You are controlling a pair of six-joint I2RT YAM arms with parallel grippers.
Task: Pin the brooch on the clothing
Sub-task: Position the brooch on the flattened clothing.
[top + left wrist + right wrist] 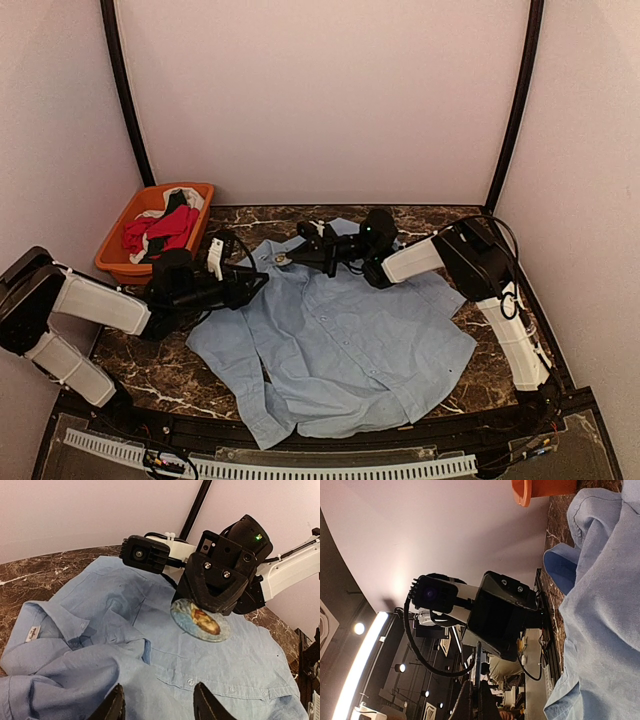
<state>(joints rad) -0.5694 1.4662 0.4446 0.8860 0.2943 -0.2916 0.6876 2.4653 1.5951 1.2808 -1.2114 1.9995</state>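
basket [112,264]: far-left corner of the table [150,372], holding red, black and white garments [158,230]; no part in this step
left jaws [159,702]: apart, with nothing between them, well above the rumpled collar [65,620] side of the shirt and pointing across it toward the brooch
shirt [345,350]: light blue, spread front-up mid-table, collar at the far end, hem toward the arm bases
brooch [200,621]: oval disc, picture face up, held in the air above the shirt by the right jaws
brooch axis: its long way runs upper left to lower right in the left wrist view, roughly crosswise to the left jaws' line of reach
right jaws [297,258]: together on the brooch's far edge; in the right wrist view the disc shows as a thin edge-on line between them
nearer arm: the right, which holds the brooch; the left jaws are near it, ahead and slightly to their right, not touching
likely turning point: the pin side is hidden underneath, so the left jaws probably need to grip the raised disc itself
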